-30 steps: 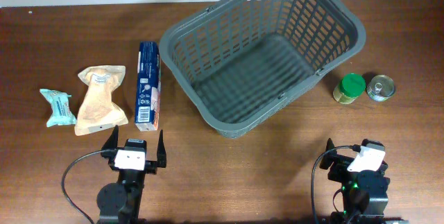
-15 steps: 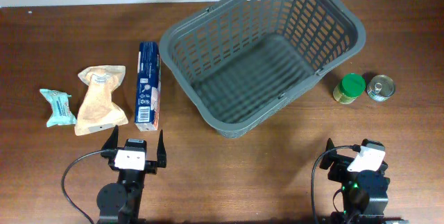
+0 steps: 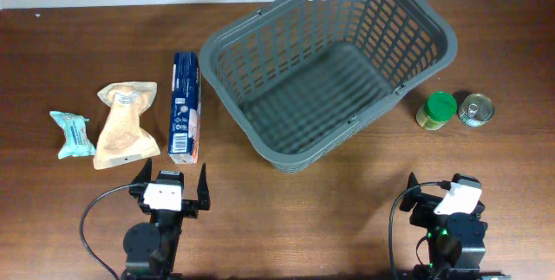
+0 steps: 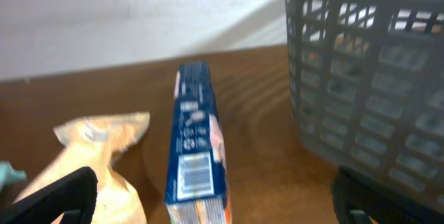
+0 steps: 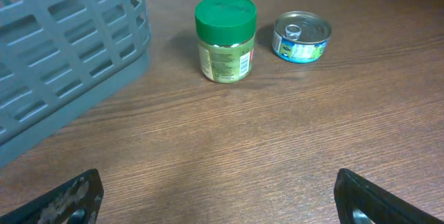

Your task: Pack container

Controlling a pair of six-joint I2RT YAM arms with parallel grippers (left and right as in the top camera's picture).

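Note:
The dark grey slotted basket stands empty at the table's back middle; its wall shows in the left wrist view and the right wrist view. A blue box lies left of it, just ahead of my left gripper, which is open and empty; the box also shows in the left wrist view. A green-lidded jar and a tin can stand right of the basket, beyond my open, empty right gripper. The right wrist view shows the jar and the can.
A tan pouch and a pale teal packet lie left of the blue box. The pouch also shows in the left wrist view. A white wall runs behind the table's far edge.
The left gripper has shifted very slightly down. Nothing else has moved.

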